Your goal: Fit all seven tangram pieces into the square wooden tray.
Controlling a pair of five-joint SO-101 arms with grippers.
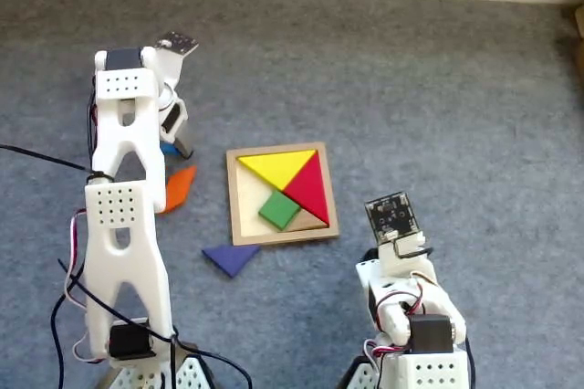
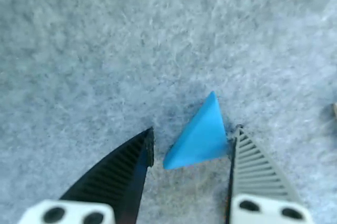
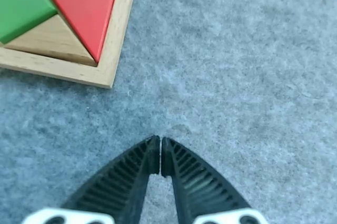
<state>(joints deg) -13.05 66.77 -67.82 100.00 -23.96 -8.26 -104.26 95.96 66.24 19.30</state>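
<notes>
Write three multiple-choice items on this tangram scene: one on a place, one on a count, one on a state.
1. Where is the purple triangle relative to the tray?
A. Inside it
B. Outside it, on the carpet
C. Lifted above it in a claw

2. How many coloured pieces lie in the tray?
A. One
B. Three
C. Six

3. How is the left claw?
A. Open, with the blue triangle between its fingers
B. Shut on nothing
C. Shut on an orange piece

Key:
1 B: the high view shows it flat on the carpet by the tray's corner nearest the arms.
2 B: the yellow triangle, red triangle and green square sit inside.
3 A: the left wrist view shows a finger on either side of the blue triangle.
</notes>
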